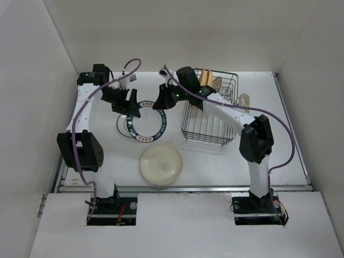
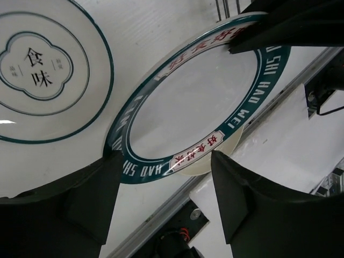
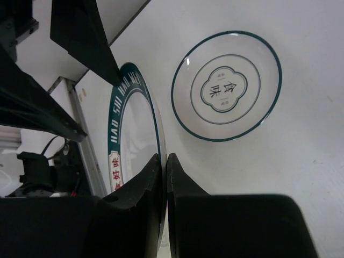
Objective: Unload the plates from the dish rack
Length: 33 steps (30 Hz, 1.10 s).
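Banded plate (image 2: 188, 102): "HAO WEI"; ringed plate (image 2: 40, 70): "食味"

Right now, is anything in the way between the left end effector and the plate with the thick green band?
Nothing visible is. The left end effector flanks the rim of the teal-banded plate, and the right end effector pinches the opposite edge.

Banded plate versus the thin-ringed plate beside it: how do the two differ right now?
The banded plate has a broad teal rim band with lettering and a plain centre. The thin-ringed plate has fine teal rings around a centre emblem. The banded plate is tilted up, held by the right gripper with its jaws shut on the rim. The thin-ringed plate lies flat on the table. Both are round and white.
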Each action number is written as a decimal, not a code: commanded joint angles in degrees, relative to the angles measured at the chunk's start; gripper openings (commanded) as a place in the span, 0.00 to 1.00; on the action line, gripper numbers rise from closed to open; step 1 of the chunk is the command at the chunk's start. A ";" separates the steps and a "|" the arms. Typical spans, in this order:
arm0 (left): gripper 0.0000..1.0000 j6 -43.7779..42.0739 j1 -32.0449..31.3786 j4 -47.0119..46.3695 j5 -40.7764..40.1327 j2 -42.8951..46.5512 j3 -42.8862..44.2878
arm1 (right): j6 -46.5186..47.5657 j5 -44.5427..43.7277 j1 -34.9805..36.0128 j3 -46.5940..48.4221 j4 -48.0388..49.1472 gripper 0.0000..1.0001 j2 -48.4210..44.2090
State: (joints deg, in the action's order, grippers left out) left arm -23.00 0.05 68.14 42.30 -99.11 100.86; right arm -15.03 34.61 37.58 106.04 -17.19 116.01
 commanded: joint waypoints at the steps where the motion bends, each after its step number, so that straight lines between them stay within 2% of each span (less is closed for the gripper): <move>1: 0.63 -3.97 0.12 2.43 -1.60 -0.03 -1.02 | -3.86 8.28 -0.14 1.99 10.59 0.00 -2.01; 2: 0.58 -4.76 0.12 3.48 -1.09 -0.73 -1.02 | -3.87 8.28 0.38 1.37 12.34 0.00 -2.01; 3: 0.46 -5.81 0.12 5.84 -0.39 -1.34 -1.02 | -4.48 7.50 0.39 0.84 12.36 0.00 -2.01; 7: 0.14 -8.02 0.12 8.76 1.90 -1.88 -0.40 | -5.54 9.24 0.39 1.98 13.14 0.00 -0.87; 10: 0.14 -8.02 0.12 8.77 0.50 -2.40 -0.40 | -5.54 10.04 0.91 1.98 13.67 0.00 -0.87; 11: 0.24 -7.50 0.12 8.77 -0.02 -2.40 0.30 | -5.54 9.08 0.91 1.98 13.67 0.00 -0.87; 15: 0.74 -8.19 0.12 8.77 -0.03 -0.12 2.14 | -3.44 4.95 0.91 0.57 11.92 0.00 -1.57; 18: 0.80 -8.20 0.12 9.38 -2.65 3.56 3.47 | -1.33 3.71 0.21 0.57 8.76 0.00 -2.19; 19: 0.82 -8.20 0.12 8.34 -5.88 5.84 3.99 | -1.32 3.71 -0.40 -0.12 8.75 0.00 -2.97; 22: 0.88 -7.67 0.12 3.24 -13.79 9.10 -0.11 | -1.32 4.94 -1.11 -1.79 8.75 0.00 -5.26; 24: 0.88 -8.19 0.12 2.26 -15.67 9.73 -1.10 | -0.62 5.64 -1.64 -1.80 9.37 0.00 -6.13; 27: 0.88 -8.20 0.74 3.40 -14.10 7.97 -0.58 | 0.00 5.03 -2.16 -2.32 8.75 0.00 -7.37; 33: 0.88 -8.20 1.26 4.19 -4.63 4.38 -0.58 | -1.76 10.03 -2.16 -2.85 10.93 0.00 -6.76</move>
State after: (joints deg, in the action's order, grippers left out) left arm -30.02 0.99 71.99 31.75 -93.10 100.71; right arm -15.66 39.77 35.48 103.04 -11.22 111.94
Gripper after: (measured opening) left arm 0.880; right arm 0.110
